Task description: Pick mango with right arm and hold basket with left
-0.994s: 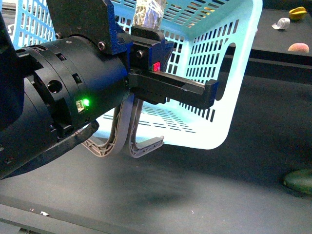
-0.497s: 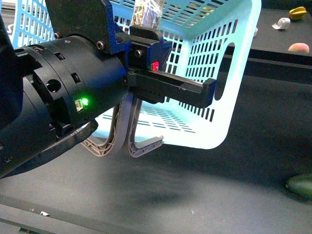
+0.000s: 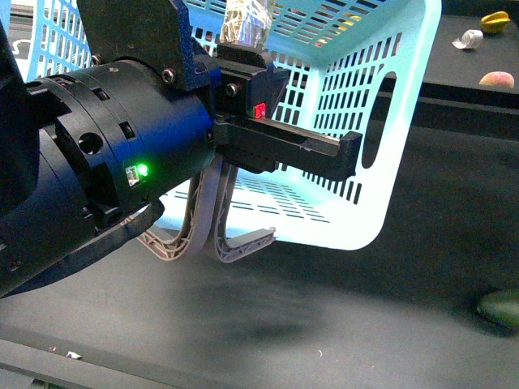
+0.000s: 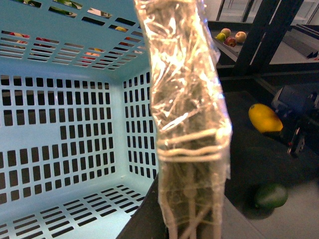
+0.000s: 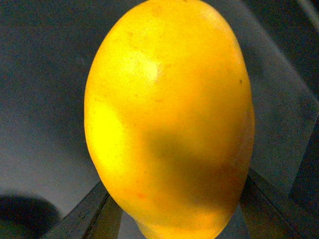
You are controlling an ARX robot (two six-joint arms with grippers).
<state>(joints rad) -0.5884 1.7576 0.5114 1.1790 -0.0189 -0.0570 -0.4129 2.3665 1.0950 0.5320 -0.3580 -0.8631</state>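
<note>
Front view shows the left arm [image 3: 105, 162] filling the near left side, a green light on its body. The left pincer [image 3: 350, 156] is clenched on the taped handle [image 3: 246, 18] of the basket [image 3: 389, 113]. The basket hangs tilted with its open mouth turned toward the arm. Its lower rim is clear of the dark surface [image 3: 324, 324], and its grey handles [image 3: 243, 243] dangle just under the pincer. Bare surface lies beneath the basket and runs to the near edge. A dark green fruit [image 3: 499, 308] sits well apart from the basket, toward the right edge of the surface.

Left wrist view has the taped handle [image 4: 187, 109] running close across the lens, with the slotted inside of the basket [image 4: 65, 129] behind it. Beyond the basket's edge the mango [image 4: 264, 118] lies over the dark surface, the right pincer [image 4: 289, 135] against it. The green fruit [image 4: 271, 195] is near the mango but not touching it.

Right wrist view is almost filled by the mango [image 5: 169, 119]. Dark fingers [image 5: 82, 216] press in on both of its sides, so the right pincer is grasping it. Whether the mango is lifted off the surface cannot be told.
</note>
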